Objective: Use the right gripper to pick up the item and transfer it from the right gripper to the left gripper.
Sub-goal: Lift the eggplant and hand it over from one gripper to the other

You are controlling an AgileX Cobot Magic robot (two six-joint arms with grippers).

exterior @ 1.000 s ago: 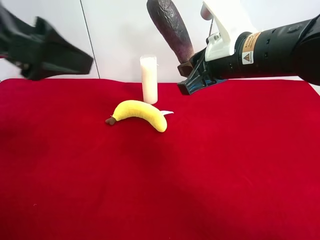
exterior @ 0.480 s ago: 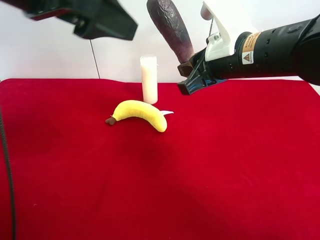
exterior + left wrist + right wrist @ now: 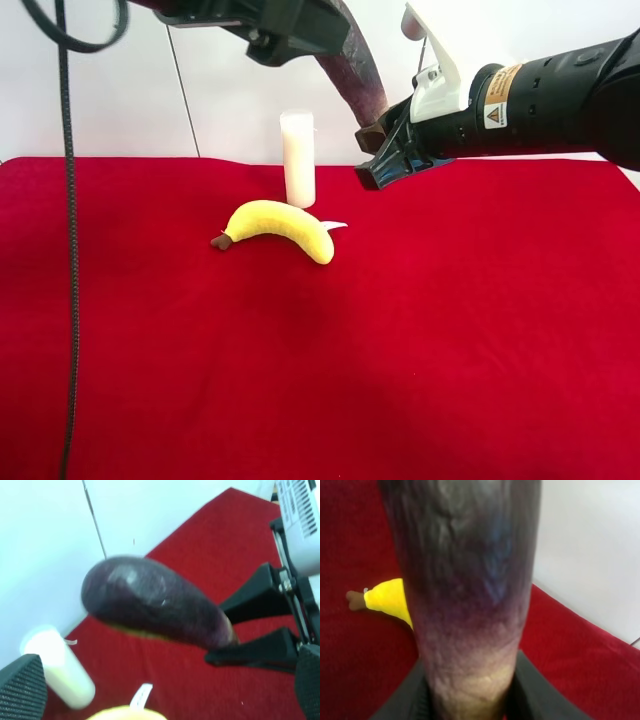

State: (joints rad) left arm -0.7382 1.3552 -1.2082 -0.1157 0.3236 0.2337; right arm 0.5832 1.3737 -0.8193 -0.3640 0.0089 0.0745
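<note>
The item (image 3: 362,88) is hanging tilted in the air above the red cloth (image 3: 450,330). The right gripper (image 3: 385,150) is clenching its pale end, leaving the dark end free for a handover. The left gripper (image 3: 300,25) is hovering at that end, jaws spread wide and not gripping. 1 candle (image 3: 298,158) and 1 banana (image 3: 280,228) are sitting below.

A table draped in red cloth (image 3: 450,350) carries a yellow plush banana (image 3: 280,225) lying arched near the middle, its brown stem toward the exterior high view's left, and a white candle (image 3: 298,158) standing upright just behind it.
</note>
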